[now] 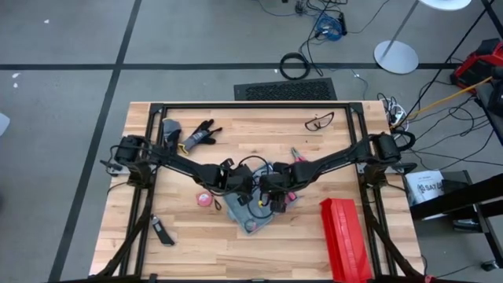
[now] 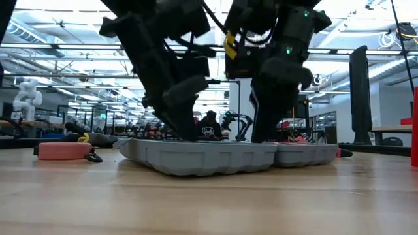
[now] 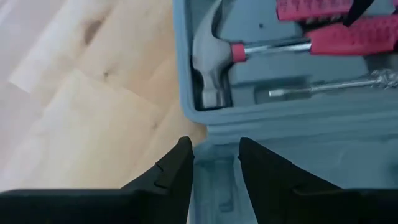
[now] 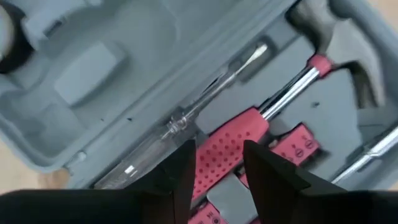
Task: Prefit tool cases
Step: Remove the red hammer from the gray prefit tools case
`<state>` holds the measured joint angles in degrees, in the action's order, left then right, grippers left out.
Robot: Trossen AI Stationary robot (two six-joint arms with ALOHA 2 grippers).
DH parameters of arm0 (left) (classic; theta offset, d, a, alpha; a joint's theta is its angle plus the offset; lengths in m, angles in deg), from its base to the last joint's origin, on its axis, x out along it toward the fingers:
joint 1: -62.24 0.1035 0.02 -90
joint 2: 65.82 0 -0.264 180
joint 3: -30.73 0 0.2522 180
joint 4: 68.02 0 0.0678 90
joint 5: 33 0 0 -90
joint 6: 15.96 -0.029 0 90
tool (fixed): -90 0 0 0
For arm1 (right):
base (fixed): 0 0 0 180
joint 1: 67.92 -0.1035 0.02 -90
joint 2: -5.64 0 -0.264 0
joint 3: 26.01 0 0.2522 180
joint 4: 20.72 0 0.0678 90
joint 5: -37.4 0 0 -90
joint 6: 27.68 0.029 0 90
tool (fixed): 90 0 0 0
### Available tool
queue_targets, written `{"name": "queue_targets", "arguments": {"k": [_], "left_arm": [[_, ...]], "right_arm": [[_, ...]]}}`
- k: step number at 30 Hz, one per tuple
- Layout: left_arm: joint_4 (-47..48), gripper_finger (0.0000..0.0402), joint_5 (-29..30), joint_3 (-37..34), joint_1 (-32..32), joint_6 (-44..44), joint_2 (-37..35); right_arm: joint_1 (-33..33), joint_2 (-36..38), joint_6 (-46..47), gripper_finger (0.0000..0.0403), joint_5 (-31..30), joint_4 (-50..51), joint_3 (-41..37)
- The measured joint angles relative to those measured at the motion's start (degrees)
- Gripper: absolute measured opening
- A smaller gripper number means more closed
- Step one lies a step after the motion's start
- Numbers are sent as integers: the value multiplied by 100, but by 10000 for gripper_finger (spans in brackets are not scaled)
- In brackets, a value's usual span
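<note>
Left pincer [image 3: 214, 163] slightly apart over open tool case [image 3: 323, 124], right pincer [image 4: 217, 163] slightly apart above red-handled hammer [image 4: 249, 140]

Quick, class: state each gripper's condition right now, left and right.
Left gripper: open, over the tool case edge, holding nothing.
Right gripper: open, above the hammer handle, holding nothing.

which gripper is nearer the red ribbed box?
Right. The right gripper is over the open tool case, just left of the red ribbed box; the left gripper is farther left over the case.
</note>
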<state>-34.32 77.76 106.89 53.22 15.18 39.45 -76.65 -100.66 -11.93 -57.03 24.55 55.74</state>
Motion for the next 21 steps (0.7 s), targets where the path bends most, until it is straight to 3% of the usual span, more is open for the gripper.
{"name": "queue_targets", "arguments": {"k": [9,12,16,21], "left_arm": [[-380,137,-73,17,-31,135,385],[-380,137,-70,17,-59,149,391],[-387,137,-23,15,-81,155,398],[-387,137,-27,13,-85,203,402]], "right_arm": [[11,-546,89,126,-106,-1,50],[4,-636,126,92,-218,-20,65],[0,-619,32,13,-206,-81,59],[-76,-287,125,1,-454,-101,-2]]}}
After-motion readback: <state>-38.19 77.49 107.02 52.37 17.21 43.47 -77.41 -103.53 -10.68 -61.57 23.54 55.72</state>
